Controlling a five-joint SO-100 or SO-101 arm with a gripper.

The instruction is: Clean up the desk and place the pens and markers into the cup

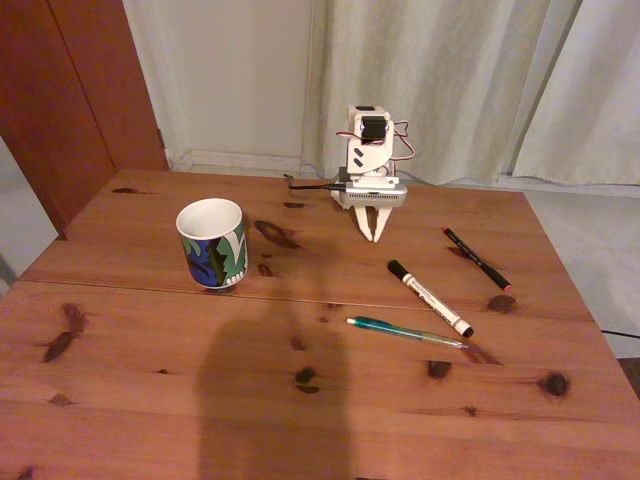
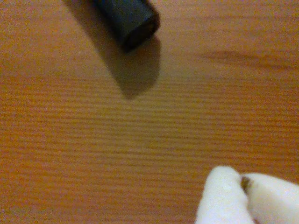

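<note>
Nearest the camera in the fixed view lay bare reddish-brown planks of the tabletop (image 1: pixel 150 400), dotted with dark knots and crossed by a broad soft shadow at the front middle. Further back and right of centre lay the teal-green pen (image 1: pixel 405 331), almost level across the picture with its clear tip pointing right. Just behind it, close but apart, the white marker (image 1: pixel 430 298) lay on a diagonal, black cap at the upper left end. Well apart from both, toward the right edge, the black pen (image 1: pixel 476 258) lay on a similar diagonal with its red-pink end nearer the camera. The cup (image 1: pixel 212 243) stood upright on the left half of the tabletop, well clear of all three sticks, its white inside showing nothing in it. At the far edge stood the white arm, folded down, its claw (image 1: pixel 373 235) pointing at the wood with the two fingers drawn together to a point and nothing between them, its tips at or just above the surface between the cup and the pens. In the wrist view the white fingertips (image 2: pixel 224 196) met at the lower right over blurred wood grain, and a dark cylindrical part (image 2: pixel 128 18) at the top edge cast a shadow on the tabletop; what it was I could not tell.
</note>
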